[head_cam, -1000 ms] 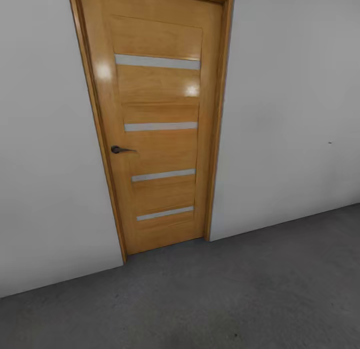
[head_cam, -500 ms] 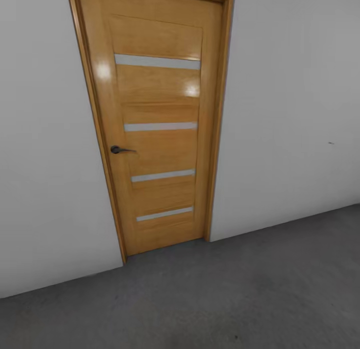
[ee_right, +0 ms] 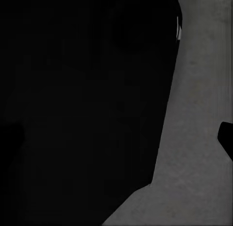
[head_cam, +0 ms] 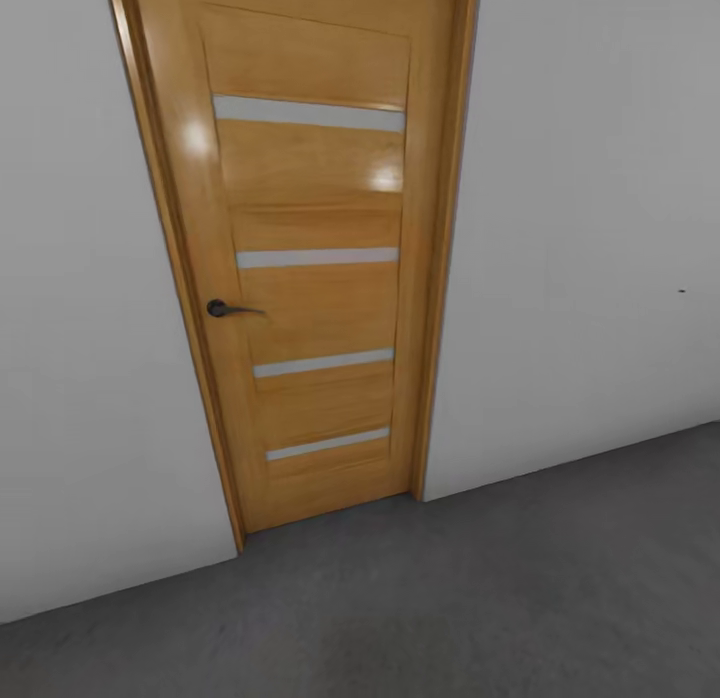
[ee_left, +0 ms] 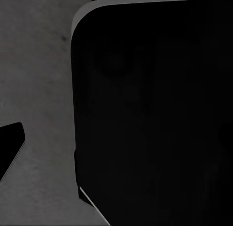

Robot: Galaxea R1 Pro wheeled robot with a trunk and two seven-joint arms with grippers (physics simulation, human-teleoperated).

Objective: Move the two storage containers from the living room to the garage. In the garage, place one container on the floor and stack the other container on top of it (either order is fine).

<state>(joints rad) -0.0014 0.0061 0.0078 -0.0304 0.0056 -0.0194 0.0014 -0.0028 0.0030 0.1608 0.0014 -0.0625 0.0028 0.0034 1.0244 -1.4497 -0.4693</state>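
I am in the garage: the dark grey speckled concrete floor [head_cam: 520, 598] spreads across the lower part of my head view and runs up to the plain white wall [head_cam: 590, 228]. That is where the task's things are meant to end up; here the concrete meets only the wall and the door.

Set into that wall, straight ahead of me, stands a shut orange wooden door [head_cam: 310, 268] in a matching wooden frame [head_cam: 445, 238]. It carries 4 pale horizontal strips, stacked with gaps between them. A small dark lever handle [head_cam: 228, 309] sits near the door's left edge, roughly level between the 2nd and 3rd strips. 2 soft glints of light lie on the upper panels. The foot of the door reaches down to the concrete.

In my left wrist view, a large black rounded body of the robot [ee_left: 150, 109] covers most of the picture, with grey concrete [ee_left: 39, 90] beside it and a small black wedge at the edge. My right wrist view is much the same: a big black mass [ee_right: 82, 104] against a band of grey concrete [ee_right: 194, 153].

I cannot tell how far either of my pincers is parted, nor whether either has hold of anything.
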